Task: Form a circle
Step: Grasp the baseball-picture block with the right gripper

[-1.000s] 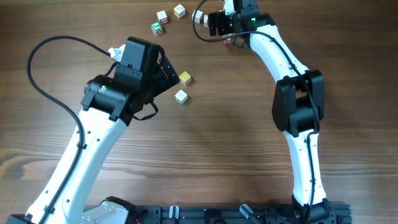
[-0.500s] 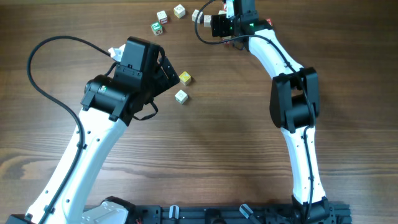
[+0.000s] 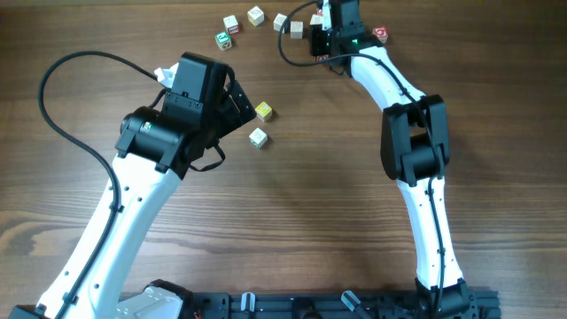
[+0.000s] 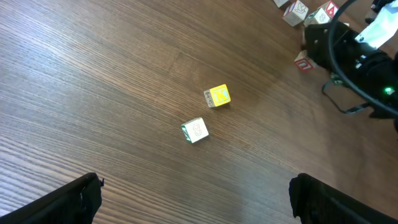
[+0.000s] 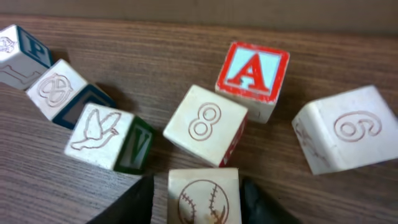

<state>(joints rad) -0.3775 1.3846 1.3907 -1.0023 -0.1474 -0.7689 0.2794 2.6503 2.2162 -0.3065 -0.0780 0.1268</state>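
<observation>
FAR EDGE OF THE TABLE: The circle (image 3: 296,29), an unfinished ring of tiny wooden letter cubes, lies as a loose, gapped arc along the far side of the wooden table (image 3: 310,221), about the middle. Most cubes are pale, with small coloured marks cut into their faces.

From the right wrist, several faces can be read. The P cube (image 5: 18,46) sits at far left, and the dove cube (image 5: 102,143) shows a "V" on its dark green side. Then come the 8 cube (image 5: 205,121), the red-framed A cube (image 5: 254,68) and the 6 cube (image 5: 348,127).

The right gripper (image 5: 199,199) has a finger on either side of the baseball cube (image 5: 204,196). Both fingers are close against it, but whether they press it cannot be told.

The left gripper (image 4: 194,183) is spread wide above bare wood. Just beyond it lie the yellow cube (image 4: 217,96) and a pale cube (image 4: 195,130), near each other but apart, and well nearer than the arc.

From overhead, the wrist of the right arm (image 3: 412,151) covers part of the arc.
</observation>
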